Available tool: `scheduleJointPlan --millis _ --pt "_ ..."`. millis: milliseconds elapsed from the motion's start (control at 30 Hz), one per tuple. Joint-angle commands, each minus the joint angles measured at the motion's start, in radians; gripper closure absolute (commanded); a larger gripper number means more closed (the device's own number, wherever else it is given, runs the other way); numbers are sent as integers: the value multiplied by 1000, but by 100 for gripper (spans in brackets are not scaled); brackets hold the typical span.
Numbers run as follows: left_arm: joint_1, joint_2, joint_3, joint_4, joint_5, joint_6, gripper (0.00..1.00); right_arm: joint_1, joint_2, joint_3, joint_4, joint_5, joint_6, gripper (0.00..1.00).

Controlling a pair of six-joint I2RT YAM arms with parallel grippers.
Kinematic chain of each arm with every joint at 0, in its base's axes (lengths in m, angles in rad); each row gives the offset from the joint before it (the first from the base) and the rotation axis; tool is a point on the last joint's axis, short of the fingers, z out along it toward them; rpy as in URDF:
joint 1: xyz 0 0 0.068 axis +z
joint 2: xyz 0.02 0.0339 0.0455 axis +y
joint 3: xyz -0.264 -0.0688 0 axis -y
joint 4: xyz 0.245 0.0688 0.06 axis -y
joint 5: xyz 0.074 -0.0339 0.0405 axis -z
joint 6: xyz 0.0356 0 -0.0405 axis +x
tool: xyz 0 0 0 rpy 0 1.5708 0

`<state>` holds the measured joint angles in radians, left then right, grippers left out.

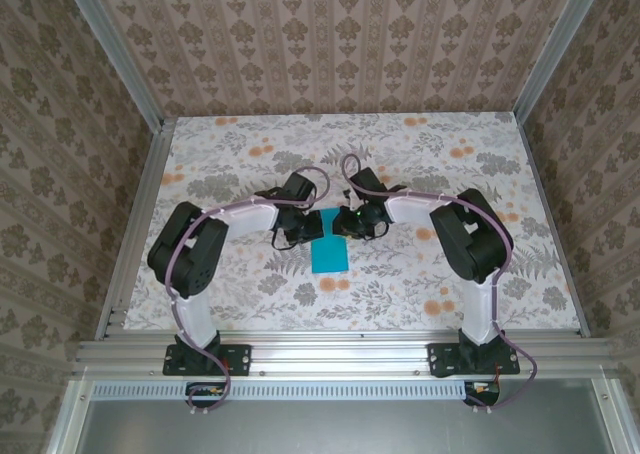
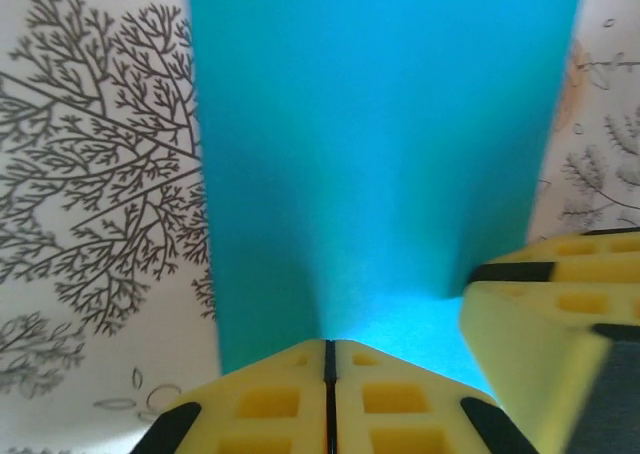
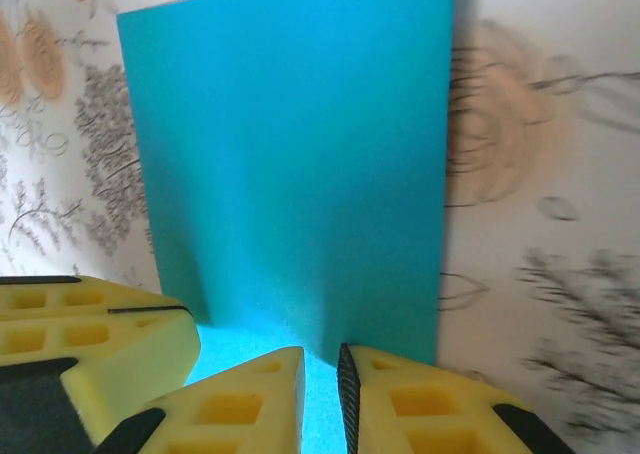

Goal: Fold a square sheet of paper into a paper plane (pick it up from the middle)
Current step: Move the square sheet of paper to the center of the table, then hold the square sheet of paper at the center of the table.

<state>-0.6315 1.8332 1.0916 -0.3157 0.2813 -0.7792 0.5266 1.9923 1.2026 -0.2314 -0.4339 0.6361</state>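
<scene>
Sheet (image 1: 329, 255), now an oblong rather than a square, lies mid-counter (image 1: 430, 284), its far edge at my two wrists. My left jaws are nearly shut over the sheet. My right jaws sit just beside them, a slit apart over the sheet, so I judge no firm hold there. Step in hand: gripping for a further fold. Next, both must carry the edge evenly, or the crease skews. Only my own crowded jaws hinder.

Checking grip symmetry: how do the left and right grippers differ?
The left gripper has jaws nearly shut over the square sheet of paper; the right gripper shows a narrow gap with paper below it. Left reaches in from the left, right from the right. Both meet one paper end.
</scene>
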Motion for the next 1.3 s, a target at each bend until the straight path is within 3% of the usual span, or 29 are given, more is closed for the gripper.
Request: scheduleJointPlan --millis 0,200,333,633,1267 --pt "33 -76 -11 5 42 -10 87 34 50 -13 6 -43 -28 80" --pt "111 -121 -56 156 175 -31 84 49 82 3 76 -137 -68 81" --pt "129 -98 -56 230 237 -36 84 37 16 -10 113 -151 -63 80" --pt "122 11 -14 279 264 -47 88 4 -90 -79 155 -133 -18 81" --pt "115 119 27 299 278 -49 90 7 46 -20 149 -137 39 86"
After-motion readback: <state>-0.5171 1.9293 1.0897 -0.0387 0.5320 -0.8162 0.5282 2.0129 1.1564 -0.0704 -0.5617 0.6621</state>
